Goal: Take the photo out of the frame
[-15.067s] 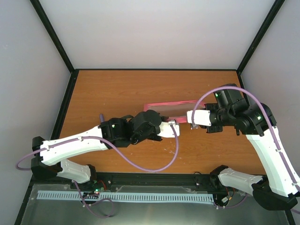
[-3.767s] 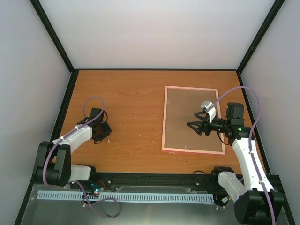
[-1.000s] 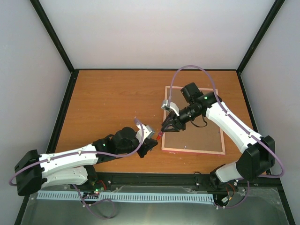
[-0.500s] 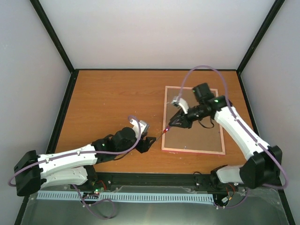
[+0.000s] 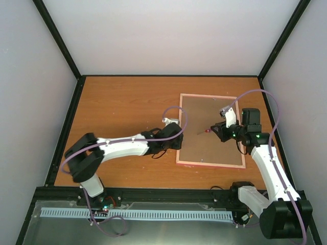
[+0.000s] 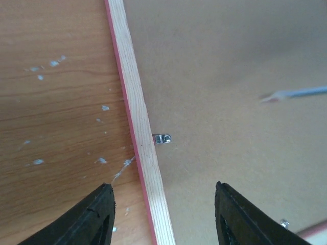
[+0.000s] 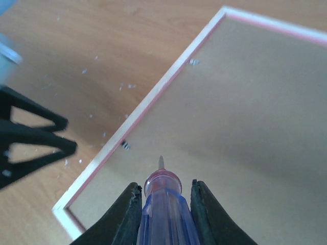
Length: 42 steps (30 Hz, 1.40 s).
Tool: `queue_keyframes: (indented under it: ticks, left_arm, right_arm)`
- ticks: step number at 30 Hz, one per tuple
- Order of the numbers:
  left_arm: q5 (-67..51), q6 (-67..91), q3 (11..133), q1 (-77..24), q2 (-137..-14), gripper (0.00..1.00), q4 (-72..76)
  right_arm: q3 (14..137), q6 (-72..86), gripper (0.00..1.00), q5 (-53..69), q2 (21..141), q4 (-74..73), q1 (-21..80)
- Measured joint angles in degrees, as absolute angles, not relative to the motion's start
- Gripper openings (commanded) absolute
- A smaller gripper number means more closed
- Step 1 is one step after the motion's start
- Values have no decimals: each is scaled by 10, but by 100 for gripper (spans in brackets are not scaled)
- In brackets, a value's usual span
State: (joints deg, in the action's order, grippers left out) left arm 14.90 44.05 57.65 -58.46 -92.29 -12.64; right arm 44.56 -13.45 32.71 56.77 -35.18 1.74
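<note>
The pink frame lies face down on the table, its brown backing board up. The photo is hidden under that board. My right gripper hovers over the board's right half, shut on the purple-and-red screwdriver, whose tip points left. In the left wrist view my left gripper stands open astride the frame's left rail, one finger over the table and one over the board, nothing between them. A small metal clip sits on the board against that rail, just ahead of the fingers.
A second clip sits farther along the same rail. Black posts and grey walls bound the orange table. The left arm stretches across the table's near middle towards the frame.
My left gripper opened and let go of the screwdriver; my right gripper shut on it and carried it right over the board. The left arm moved down to the frame's left rail.
</note>
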Motion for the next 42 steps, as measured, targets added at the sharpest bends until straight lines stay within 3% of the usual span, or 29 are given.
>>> queue_keyframes:
  ticks: [4,10,22,32,42]
  left_arm:
    - [128,445,628,-577,-1010,45,-152]
    - [114,451,683,-573,-1084,43,-200]
    - [95,469,678,-571,-1098,22,-207]
    - [103,528,516,-549,-979,13,-157]
    - [118,608,349,-548,-792,10,-215]
  right_arm:
    - [445,-124,3,321,553,-318,15]
    - [445,-122,3,322,556,-303,15]
    - [445,-122,3,335,569,-300,15]
    - [445,-129,3,358,569,-300,15]
    - [445,-145,3,400,569,-305,15]
